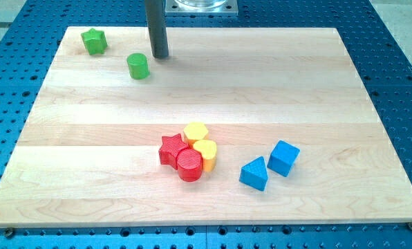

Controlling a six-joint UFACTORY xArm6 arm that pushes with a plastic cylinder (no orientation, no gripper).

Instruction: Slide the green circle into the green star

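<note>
My tip (pixel 160 55) just right of green circle (pixel 138 66); green star (pixel 94 41) upper left.

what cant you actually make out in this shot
- Upper arm: cut off by the view's top edge; only the rod and a metal flange show.
- Yellow heart: lower part hidden by the red circle.
- Yellow hexagon: whether it touches the red star cannot be told.
</note>
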